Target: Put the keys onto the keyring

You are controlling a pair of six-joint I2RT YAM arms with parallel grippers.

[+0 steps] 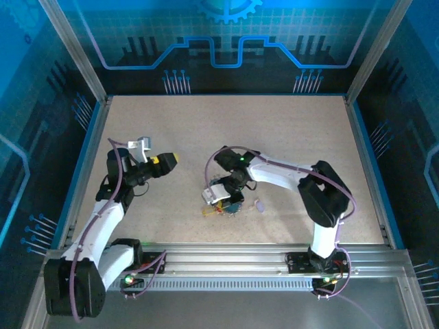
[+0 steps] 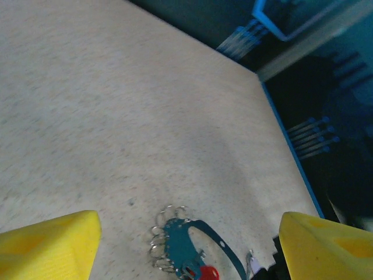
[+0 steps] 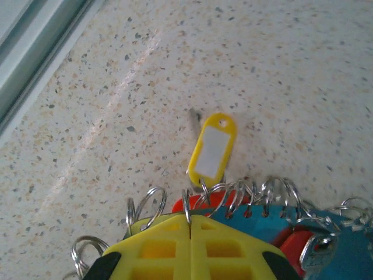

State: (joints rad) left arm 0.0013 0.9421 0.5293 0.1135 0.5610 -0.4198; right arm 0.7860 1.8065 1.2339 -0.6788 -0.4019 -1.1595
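The keyring is looking like a light, springy thing: a teal band carrying a row of thin wire loops. I'm guessing those loops are slippery and inclined to twist, so a single loop or the band's flat edge is offering the surest hold. The red key and the lilac key are tiny and light too, probably skating on the table if nudged, and their coloured heads are giving the broader face to pinch. The right gripper is sitting directly on the keyring, closed tight, with one wire loop running into the seam between its fingers, so it seems to be pinching the keyring there. The red key is lying tucked against the keyring, and the lilac key is lying just to the keyring's right, apart from it. A yellow tag is lying at the loops, touching or hooked, I cannot tell which. The left gripper is hanging well to the keyring's left, jaws standing wide, holding nothing.
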